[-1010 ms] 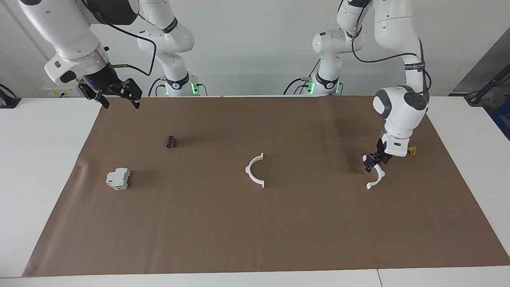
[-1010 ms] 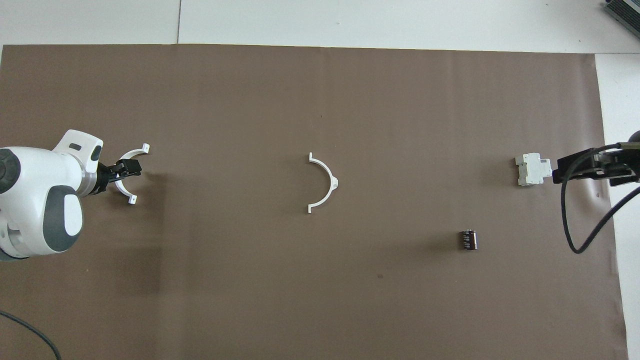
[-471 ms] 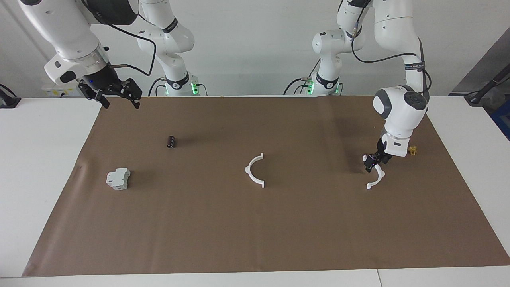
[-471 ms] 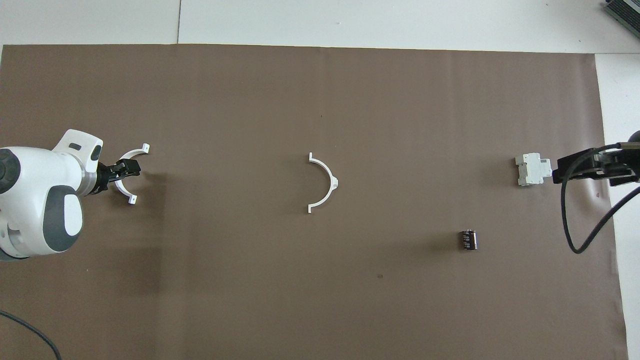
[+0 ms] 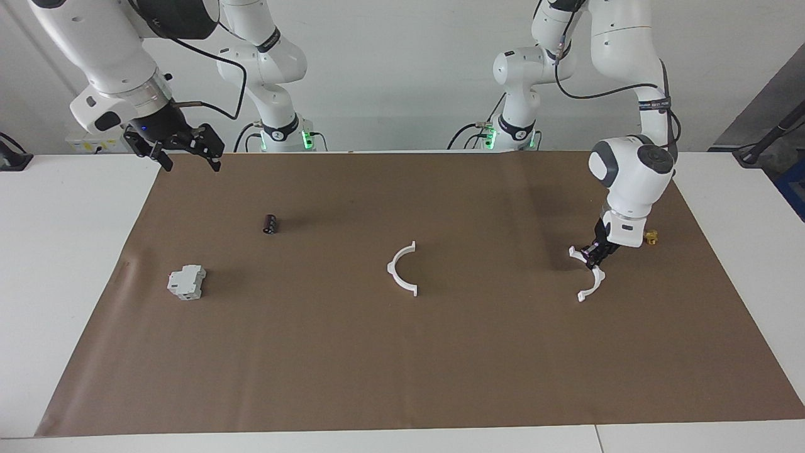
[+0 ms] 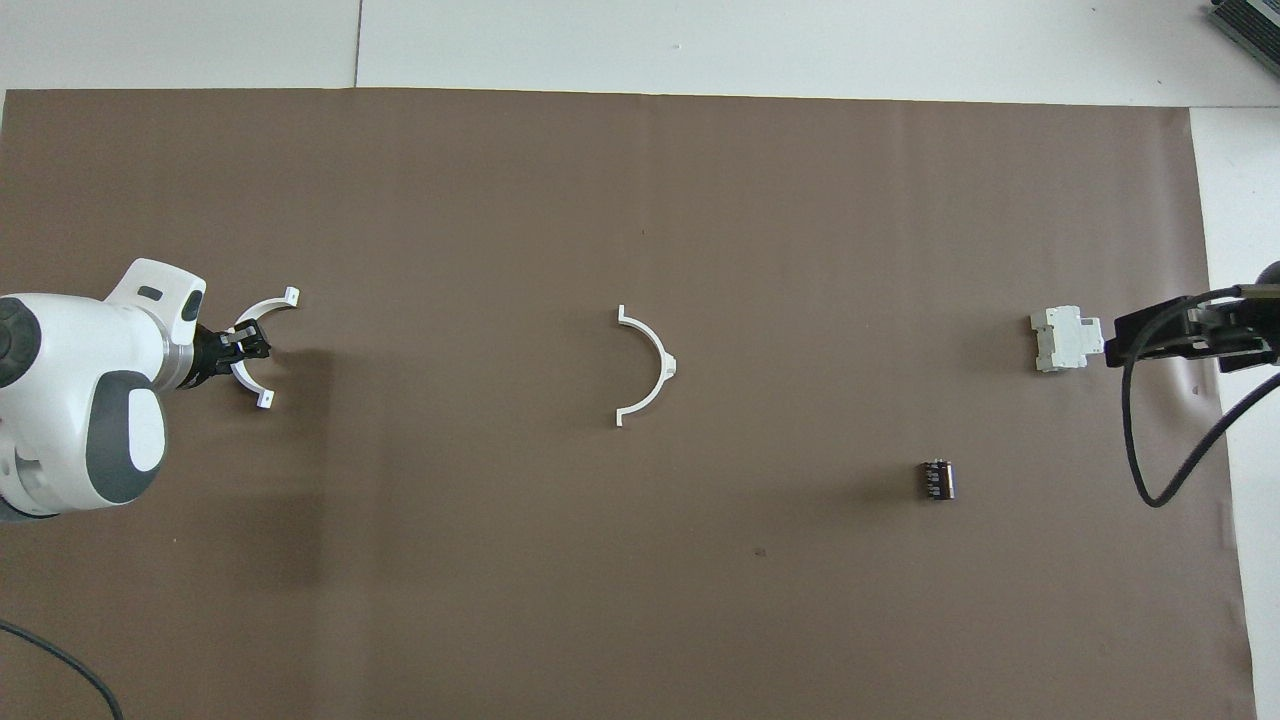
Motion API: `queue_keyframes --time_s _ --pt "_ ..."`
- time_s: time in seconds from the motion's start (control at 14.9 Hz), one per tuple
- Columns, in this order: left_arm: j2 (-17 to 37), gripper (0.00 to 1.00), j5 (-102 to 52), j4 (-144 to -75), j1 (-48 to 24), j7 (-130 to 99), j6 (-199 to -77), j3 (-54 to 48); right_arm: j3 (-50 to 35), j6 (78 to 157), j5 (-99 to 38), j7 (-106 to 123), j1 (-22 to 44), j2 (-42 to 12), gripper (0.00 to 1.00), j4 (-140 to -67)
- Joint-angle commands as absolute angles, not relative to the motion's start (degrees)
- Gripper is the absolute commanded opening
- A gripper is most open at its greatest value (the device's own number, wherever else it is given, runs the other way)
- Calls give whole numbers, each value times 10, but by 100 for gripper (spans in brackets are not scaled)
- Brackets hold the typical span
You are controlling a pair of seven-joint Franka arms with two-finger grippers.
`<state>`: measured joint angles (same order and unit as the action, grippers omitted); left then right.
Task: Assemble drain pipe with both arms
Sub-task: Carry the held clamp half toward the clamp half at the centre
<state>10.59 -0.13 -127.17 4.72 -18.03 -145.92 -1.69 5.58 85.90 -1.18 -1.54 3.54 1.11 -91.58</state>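
Plain white wall (image 5: 402, 69) at the back, no marks on it. White bench (image 5: 75, 264) in front of the wall, made of flat panels with thin seams. Big brown paper sheet (image 5: 402, 352) spread over most of the bench. Soft, even light with faint shadows. Dark stand leg (image 5: 770, 135) and something blue (image 5: 793, 185) at one edge.

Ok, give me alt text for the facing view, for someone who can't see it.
The left end effector is shut on a white half-ring lying on the brown mat. A second half-ring lies mid-mat, while the right end effector waits open, raised over the mat's corner.
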Motion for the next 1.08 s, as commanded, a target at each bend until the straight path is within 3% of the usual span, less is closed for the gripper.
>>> queue_keyframes --time_s 0.0,0.27,0.67,0.88,1.01 --pt "104 0 -7 -1270 35 -178 -1461 -15 54 862 -23 -5 28 17 100 -918" --pt "105 0 -8 -1184 -51 -284 -1376 -15 54 862 -23 -6 28 17 100 -918" --pt "110 0 -7 -1158 -205 -474 -1393 -14 54 862 -23 -5 28 17 100 -918" --pt "182 0 -4 -1089 -269 -559 -1387 -11 54 862 -23 -5 28 17 100 -918" --pt "196 0 -1 -1080 -286 -579 -1387 -11 54 862 -23 -5 28 17 100 -918"
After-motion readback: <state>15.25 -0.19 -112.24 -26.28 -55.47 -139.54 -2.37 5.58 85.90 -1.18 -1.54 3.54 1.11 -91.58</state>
